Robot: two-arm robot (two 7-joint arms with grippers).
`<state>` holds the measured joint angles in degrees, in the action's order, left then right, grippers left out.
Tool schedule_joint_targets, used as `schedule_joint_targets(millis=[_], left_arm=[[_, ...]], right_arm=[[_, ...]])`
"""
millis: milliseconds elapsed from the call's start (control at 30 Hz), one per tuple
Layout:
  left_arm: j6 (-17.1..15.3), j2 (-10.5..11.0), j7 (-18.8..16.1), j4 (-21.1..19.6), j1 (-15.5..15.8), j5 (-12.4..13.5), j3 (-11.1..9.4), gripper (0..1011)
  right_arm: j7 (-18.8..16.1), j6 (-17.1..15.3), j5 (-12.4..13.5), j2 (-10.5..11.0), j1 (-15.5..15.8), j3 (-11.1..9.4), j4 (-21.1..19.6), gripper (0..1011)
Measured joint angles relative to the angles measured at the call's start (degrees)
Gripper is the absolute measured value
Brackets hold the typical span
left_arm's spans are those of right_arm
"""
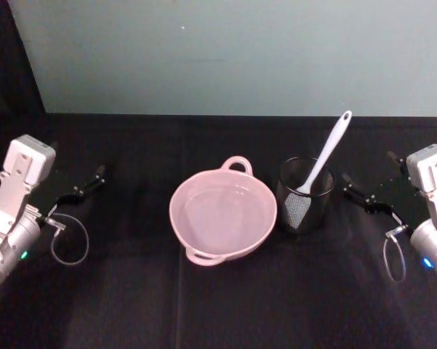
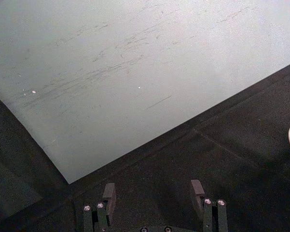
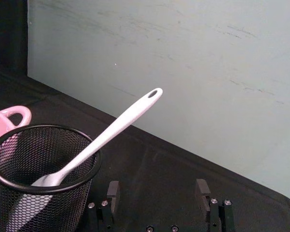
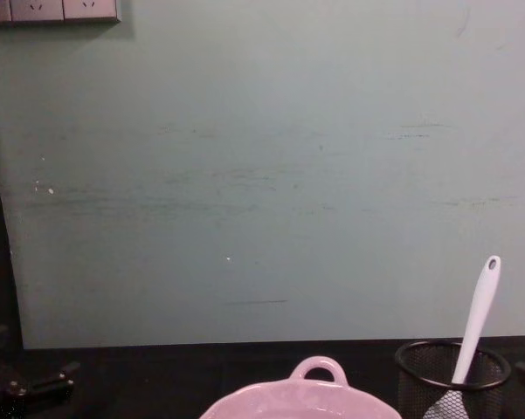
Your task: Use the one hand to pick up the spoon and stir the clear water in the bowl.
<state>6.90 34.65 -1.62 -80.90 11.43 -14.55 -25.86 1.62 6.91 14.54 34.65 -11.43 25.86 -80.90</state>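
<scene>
The pale pink bowl (image 1: 176, 207) stands mid-table, and a faint waterline inside marks the clear water (image 1: 218, 214). Right of the bowl, the white spoon (image 1: 327, 156) stands blade-down in a black wire-mesh cup (image 1: 305, 196), its handle leaning up and to the right. My right gripper (image 1: 347, 187) hovers open just right of the cup, holding nothing. The right wrist view shows the same gripper (image 3: 158, 191) open in front of the spoon (image 3: 116, 130) and the cup (image 3: 43, 174). At the far left my left gripper (image 1: 94, 178) is open and holds nothing.
A black cloth covers the table (image 1: 218, 305), and a pale green wall (image 1: 240, 58) rises behind it. From the chest camera I see the bowl's far rim (image 4: 319, 371), the spoon (image 4: 476, 319) and the cup (image 4: 454, 375) low in front of the wall.
</scene>
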Motion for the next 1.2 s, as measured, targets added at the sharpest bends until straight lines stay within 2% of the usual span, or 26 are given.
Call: schedule_joint_targets(millis=[1133, 1200], left_arm=[[0.0, 0.0, 0.0, 0.0, 0.0, 0.0, 0.0, 1011], [0.0, 0.0, 0.0, 0.0, 0.0, 0.0, 0.0, 1011]], right_arm=[[0.0, -0.01, 0.0, 0.0, 0.0, 0.0, 0.0, 1003], [0.1, 0.1, -0.03, -0.07, 0.42, -0.49, -0.08, 1003]])
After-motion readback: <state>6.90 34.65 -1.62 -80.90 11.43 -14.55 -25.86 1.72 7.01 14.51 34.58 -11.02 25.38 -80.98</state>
